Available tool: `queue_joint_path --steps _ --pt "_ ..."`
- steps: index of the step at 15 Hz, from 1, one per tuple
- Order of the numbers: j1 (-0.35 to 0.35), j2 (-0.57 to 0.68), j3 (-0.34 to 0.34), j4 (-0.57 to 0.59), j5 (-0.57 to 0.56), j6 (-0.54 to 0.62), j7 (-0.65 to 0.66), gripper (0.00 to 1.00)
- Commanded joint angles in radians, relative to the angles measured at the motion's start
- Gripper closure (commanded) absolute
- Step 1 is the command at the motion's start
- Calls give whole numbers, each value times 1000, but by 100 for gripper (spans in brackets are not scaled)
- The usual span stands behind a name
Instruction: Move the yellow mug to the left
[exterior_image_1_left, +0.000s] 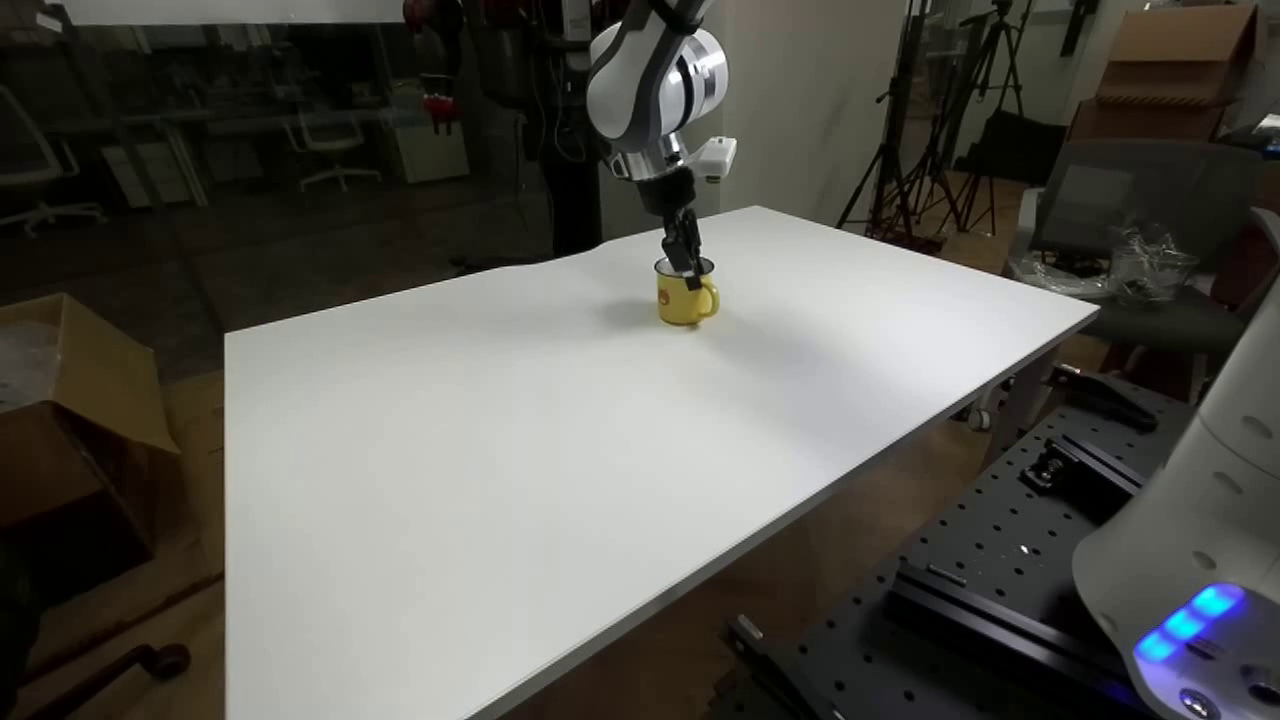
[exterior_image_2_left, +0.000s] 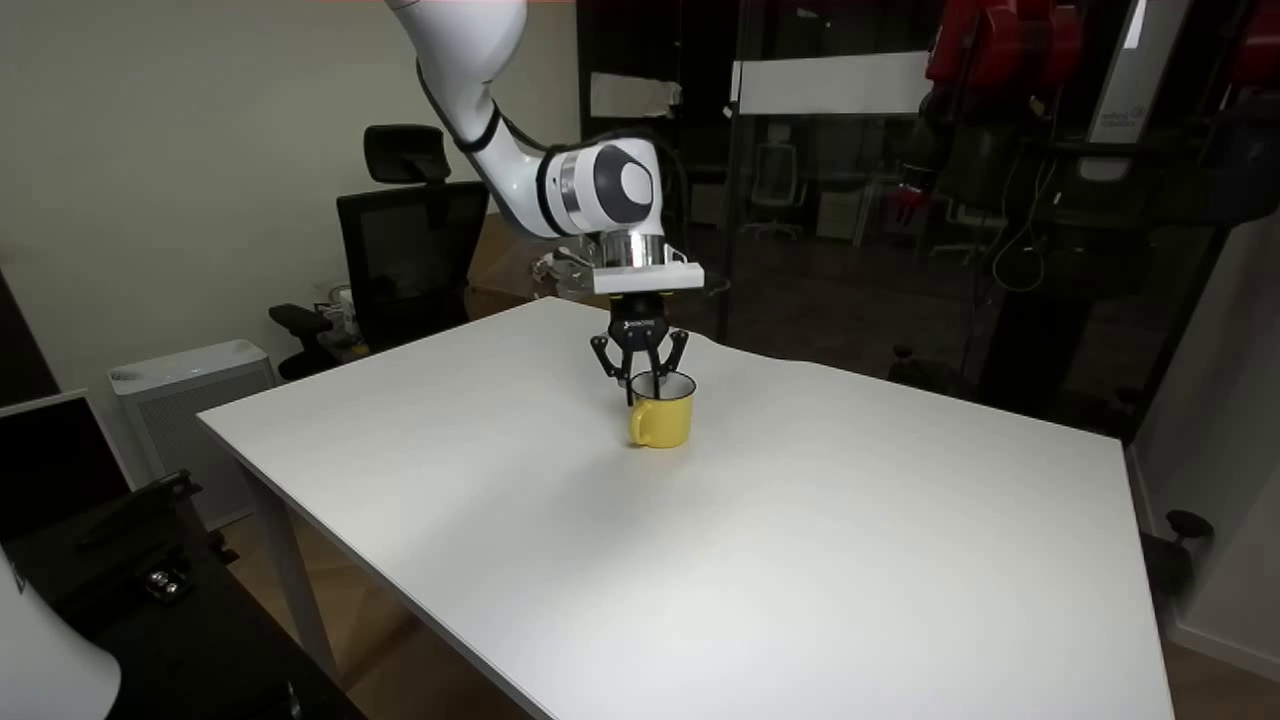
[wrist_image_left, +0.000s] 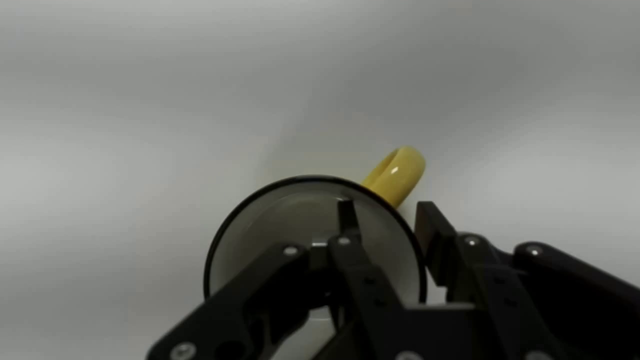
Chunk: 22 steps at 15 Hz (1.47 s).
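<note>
Your gripper (wrist_image_left: 385, 215) sits spread, 1 finger (wrist_image_left: 348, 217) inside the yellow mug (exterior_image_2_left: 667, 422), 1 outside; grasp, leftward move, release probably all remain.

1. The mug (exterior_image_2_left: 668, 424) is coloured yellow, its handle (wrist_image_left: 399, 174) included.
2. Its rim (wrist_image_left: 315, 177) is edged in black, and its inside is finished in a pale, whitish tone.
3. In an exterior view its side is marked in orange-red, the motif being too small to be made out.
4. The claw (exterior_image_2_left: 644, 398) is finished in black, dotted with silvery screw heads (wrist_image_left: 344, 241) in the wrist view.
5. The arm (exterior_image_2_left: 515, 178) is coloured white, broken by dark grey panels and by black and silver bands.
6. The desk (exterior_image_2_left: 850, 560) is surfaced in plain white.
7. In an exterior view the dark grey plate (exterior_image_1_left: 995, 520) is patterned with small holes.
</note>
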Motion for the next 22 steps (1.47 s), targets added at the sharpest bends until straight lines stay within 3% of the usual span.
queue_joint_path --steps 1,2,11,22 --pt "-9 40 6 73 -13 -49 -30 95" --pt "-10 44 8 82 -7 -58 -35 100" --pt "17 94 52 213 8 -173 -77 97" --pt "177 225 62 415 -131 -326 -172 97"
